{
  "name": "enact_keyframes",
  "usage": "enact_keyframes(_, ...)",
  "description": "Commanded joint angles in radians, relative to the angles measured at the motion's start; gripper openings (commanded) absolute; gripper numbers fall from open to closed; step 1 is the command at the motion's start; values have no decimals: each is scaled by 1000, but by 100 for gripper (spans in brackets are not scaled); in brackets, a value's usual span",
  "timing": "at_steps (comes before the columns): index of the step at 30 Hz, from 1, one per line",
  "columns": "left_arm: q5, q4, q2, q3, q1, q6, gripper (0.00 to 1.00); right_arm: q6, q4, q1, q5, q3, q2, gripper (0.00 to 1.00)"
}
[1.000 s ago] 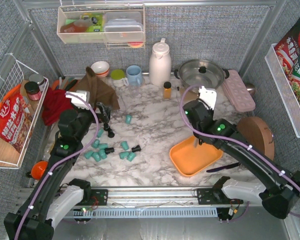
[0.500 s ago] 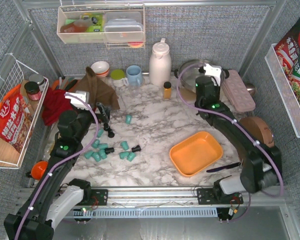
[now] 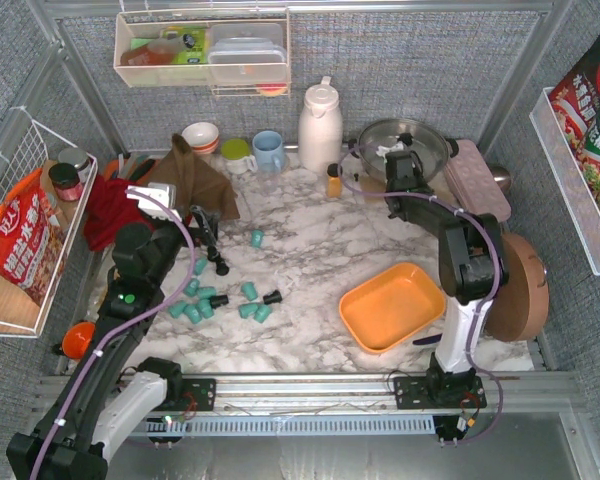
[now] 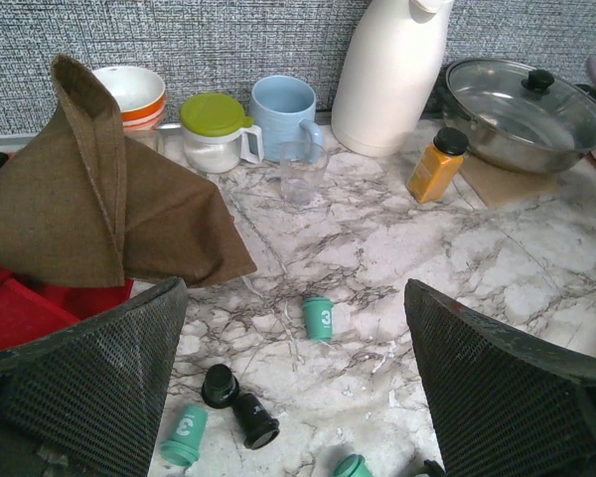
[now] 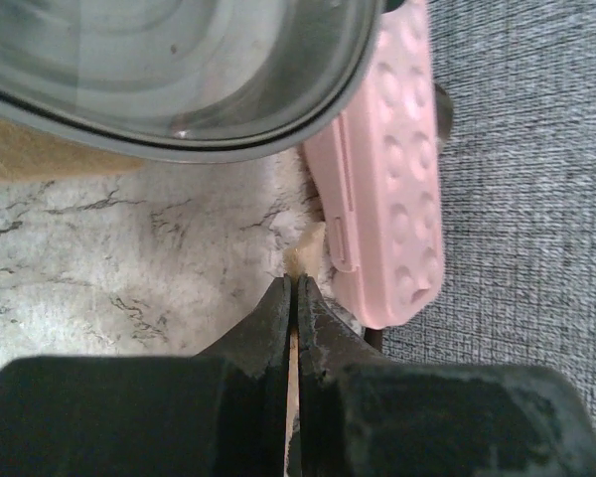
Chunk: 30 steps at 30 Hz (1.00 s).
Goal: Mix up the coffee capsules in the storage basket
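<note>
The marble desk (image 3: 320, 230) fills the middle of the overhead view. On it, at the lower right, sits the orange storage basket (image 3: 392, 305), and I see nothing inside it. My right pincer (image 5: 293, 298) is up at the top right, clenched, between the glass-lidded pot (image 5: 169, 60) and the pink egg tray (image 5: 387, 149). A pale sliver shows between its jaws, probably a thin wooden utensil held there. My left pincer (image 4: 294, 338) hangs released and wide at the centre left, above the coffee capsules (image 3: 225, 298). These lie scattered on the bare desk, teal and black alike, well apart from the basket. By my reckoning nothing is mixed yet: every capsule has yet to be carried over.
</note>
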Motion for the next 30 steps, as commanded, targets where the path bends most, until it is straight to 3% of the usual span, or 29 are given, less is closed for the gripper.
enact_keyframes(1, -2, 26, -1, 4, 0, 5, 99, -25, 25, -26, -84, 12, 48, 11)
enact_keyframes(4, -2, 26, 0, 5, 0, 5, 99, 27, -41, -47, -153, 27, 43, 50)
enact_keyframes(7, 0, 25, 1, 5, -1, 4, 99, 83, -108, -59, -197, 48, 24, 66)
enact_keyframes(15, -18, 9, -3, 12, 0, 10, 99, 213, -278, -51, -245, 71, -120, 76)
enact_keyframes(23, -18, 6, -8, 15, 0, 10, 99, 367, -446, -43, -360, 16, -355, 77)
enact_keyframes(26, -21, 5, -9, 17, -1, 10, 99, 317, -457, -19, -490, -59, -476, 77)
enact_keyframes(30, -18, 9, -6, 14, 0, 7, 99, 40, -453, 51, -695, -174, -640, 75)
